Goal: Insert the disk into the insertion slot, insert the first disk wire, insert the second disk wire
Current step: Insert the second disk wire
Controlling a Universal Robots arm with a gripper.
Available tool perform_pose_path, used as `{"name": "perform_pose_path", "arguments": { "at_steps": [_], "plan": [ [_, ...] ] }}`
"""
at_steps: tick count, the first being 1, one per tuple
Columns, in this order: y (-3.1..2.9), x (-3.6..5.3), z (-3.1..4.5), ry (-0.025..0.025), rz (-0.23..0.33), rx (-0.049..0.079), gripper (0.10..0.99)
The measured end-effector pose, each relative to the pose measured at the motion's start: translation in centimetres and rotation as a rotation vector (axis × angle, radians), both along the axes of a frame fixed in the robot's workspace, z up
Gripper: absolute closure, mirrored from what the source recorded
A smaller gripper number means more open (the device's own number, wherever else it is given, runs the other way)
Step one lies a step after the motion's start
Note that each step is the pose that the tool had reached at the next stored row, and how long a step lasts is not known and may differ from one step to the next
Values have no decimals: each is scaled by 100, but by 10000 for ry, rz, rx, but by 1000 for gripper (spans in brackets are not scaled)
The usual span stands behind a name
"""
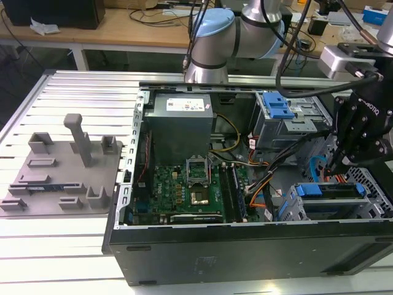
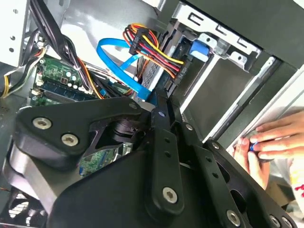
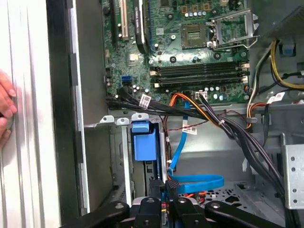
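Note:
The disk [image 1: 334, 200], framed by its blue caddy [image 3: 142, 141], sits inside the insertion slot [image 1: 376, 184], the grey perforated cage at the exterior view's right. A red, yellow and black wire bundle [image 2: 153, 47] runs to the disk's end. A blue flat wire [image 3: 195, 180] loops beside it, and its end reaches my gripper [image 3: 164, 189]. In the second wrist view my black gripper [image 2: 157, 105] has its fingers close together around that blue wire's end [image 2: 142, 91]. In the exterior view the gripper [image 1: 334, 171] hangs just above the disk.
A taller grey cage with a blue latch [image 1: 279, 110] stands behind the slot. The motherboard [image 1: 190, 184] and power supply [image 1: 181, 120] fill the case's middle. A person's hands hold a small thing beside the case. A grey fixture plate [image 1: 61, 172] lies outside the case.

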State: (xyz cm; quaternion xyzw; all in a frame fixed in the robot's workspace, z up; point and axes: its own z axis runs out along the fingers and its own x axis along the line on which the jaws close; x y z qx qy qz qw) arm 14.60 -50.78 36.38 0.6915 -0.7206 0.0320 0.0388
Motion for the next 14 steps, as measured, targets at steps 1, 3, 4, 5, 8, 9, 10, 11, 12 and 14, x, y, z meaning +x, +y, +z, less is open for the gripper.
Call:
{"name": "perform_pose_path", "arguments": {
  "at_steps": [1, 3, 4, 5, 8, 9, 10, 11, 12, 14],
  "plan": [
    [-7, 0, -2, 0, 22, 47, 925],
    [-38, 0, -7, 0, 31, 210, 925],
    [-81, 0, -10, -1, 31, 402, 925],
    [-110, 0, -13, -1, 31, 513, 925],
    [-240, 0, -38, -1, 31, 824, 925],
    [-259, 0, -48, -1, 32, 865, 925],
    [-268, 0, -69, -1, 34, 906, 925],
    [-269, 0, -93, 0, 53, 953, 925],
    [-270, 1, -102, 0, 66, 993, 925],
    [-270, 2, -109, 1, 93, 1166, 925]
  ]
}}
